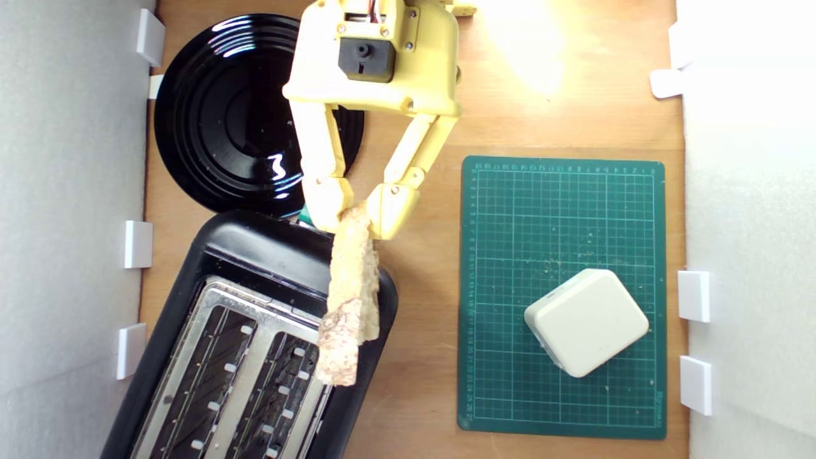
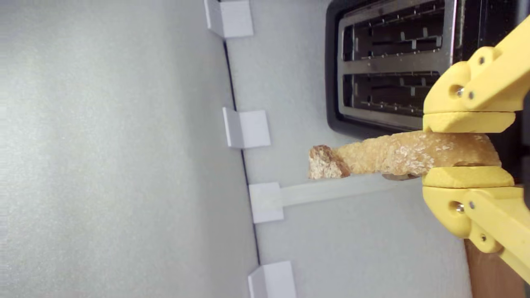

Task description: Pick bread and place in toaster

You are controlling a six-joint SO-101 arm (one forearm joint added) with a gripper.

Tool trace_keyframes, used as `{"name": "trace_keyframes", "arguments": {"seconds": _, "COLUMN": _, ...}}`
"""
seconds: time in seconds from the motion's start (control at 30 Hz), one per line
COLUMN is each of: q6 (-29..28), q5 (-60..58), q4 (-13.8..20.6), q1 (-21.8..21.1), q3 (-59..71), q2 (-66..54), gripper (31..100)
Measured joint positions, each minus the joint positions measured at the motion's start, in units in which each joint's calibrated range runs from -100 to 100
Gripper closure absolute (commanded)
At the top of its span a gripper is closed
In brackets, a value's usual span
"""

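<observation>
The bread (image 1: 349, 293) is held edge-on between the closed pads of the gripper (image 1: 358, 220), pinched at one end so that the rest of the slice projects freely beyond the fingertips. This grip appears chosen so that the thin edge can be presented to a slot. In the exterior view the slice is seen hanging over the toaster (image 1: 210, 357), along that view's right-hand rim, beside the nearer slot (image 1: 280, 395) but not in it. In the wrist view the bread (image 2: 397, 157) is shown just outside the silver top plate (image 2: 393, 66), roughly parallel to the slots.

Both slots are seen empty and unobstructed. The black plate (image 1: 217, 115) lies close behind the toaster, partly under the arm. On the exterior view's right, the bare tabletop (image 1: 421, 357) separates the toaster from the green cutting mat (image 1: 561, 210), on which the white block (image 1: 586, 322) rests, well apart. A small sideways shift and alignment is judged necessary before lowering.
</observation>
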Motion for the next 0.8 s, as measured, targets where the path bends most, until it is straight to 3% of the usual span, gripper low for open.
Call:
{"name": "trace_keyframes", "arguments": {"seconds": 0.23, "q6": -4.61, "q5": 7.20, "q4": 8.00, "q1": 0.82, "q3": -12.67, "q2": 3.19, "gripper": 82.6}}
{"name": "trace_keyframes", "arguments": {"seconds": 0.5, "q6": -5.49, "q5": 21.69, "q4": 11.20, "q1": 0.82, "q3": -27.37, "q2": 10.75, "gripper": 82.6}}
{"name": "trace_keyframes", "arguments": {"seconds": 0.8, "q6": -6.93, "q5": 23.14, "q4": 18.57, "q1": 0.92, "q3": -29.22, "q2": 13.61, "gripper": 82.6}}
